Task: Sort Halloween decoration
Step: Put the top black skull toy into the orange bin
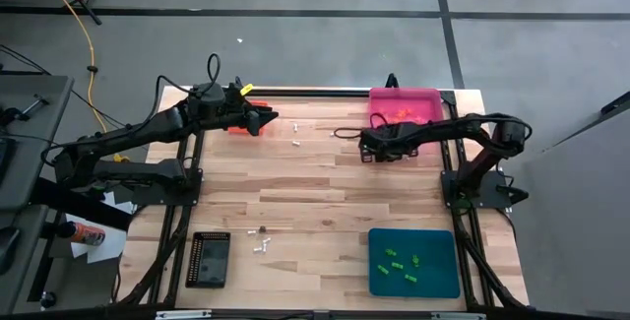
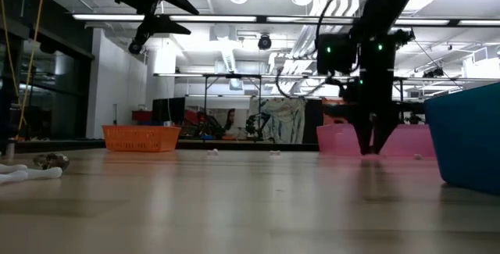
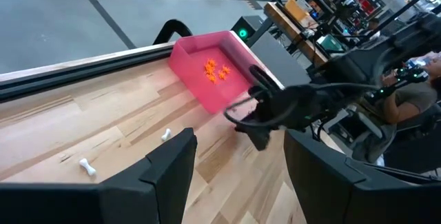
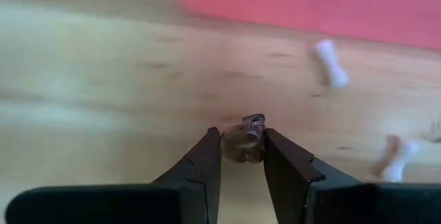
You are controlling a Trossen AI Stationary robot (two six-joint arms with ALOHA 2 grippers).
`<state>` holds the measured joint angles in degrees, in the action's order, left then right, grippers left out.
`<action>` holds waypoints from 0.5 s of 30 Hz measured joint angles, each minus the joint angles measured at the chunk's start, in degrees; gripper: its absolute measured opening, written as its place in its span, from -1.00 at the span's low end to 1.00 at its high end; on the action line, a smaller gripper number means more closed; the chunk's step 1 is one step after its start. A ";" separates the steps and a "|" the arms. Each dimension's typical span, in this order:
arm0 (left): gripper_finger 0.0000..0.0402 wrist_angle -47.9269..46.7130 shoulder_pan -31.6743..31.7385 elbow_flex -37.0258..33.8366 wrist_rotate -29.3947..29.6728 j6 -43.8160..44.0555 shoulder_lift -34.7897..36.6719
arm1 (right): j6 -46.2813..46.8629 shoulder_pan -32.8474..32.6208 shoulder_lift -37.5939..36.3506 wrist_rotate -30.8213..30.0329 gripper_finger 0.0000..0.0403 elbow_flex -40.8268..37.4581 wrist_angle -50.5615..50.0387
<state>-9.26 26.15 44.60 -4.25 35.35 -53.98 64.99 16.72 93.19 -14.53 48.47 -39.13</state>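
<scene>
Between the right gripper's (image 4: 242,145) fingertips sits a dark brown trinket (image 4: 242,143), pinched low at the wooden table (image 1: 325,187), just beside the pink tray (image 1: 406,103), evidently for lifting. Left gripper (image 3: 238,158) hovers spread, empty.

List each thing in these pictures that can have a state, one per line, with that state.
Right gripper: shut on a dark brown trinket, low at the table.
Left gripper: open, empty, raised.
Pink tray: holds orange trinkets.
Teal tray: holds green trinkets.
White trinkets: loose on the table.
</scene>
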 joint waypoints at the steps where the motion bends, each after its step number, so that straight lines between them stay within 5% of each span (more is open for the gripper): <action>1: 0.03 0.01 0.00 0.00 -0.01 0.00 0.00 | -0.84 -0.70 -0.70 0.02 -0.58 0.36 0.11; 9: 0.03 -0.06 0.00 0.00 -0.02 -0.35 0.00 | -14.33 -6.68 -9.39 -2.60 -0.58 4.77 7.61; 15: 0.03 0.23 -0.02 0.00 0.28 -5.54 -0.02 | -34.86 -8.54 -13.43 4.57 -0.58 11.02 24.73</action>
<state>-9.03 26.13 44.60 -3.97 29.82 -54.00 30.13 8.18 79.76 -9.96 59.49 -14.40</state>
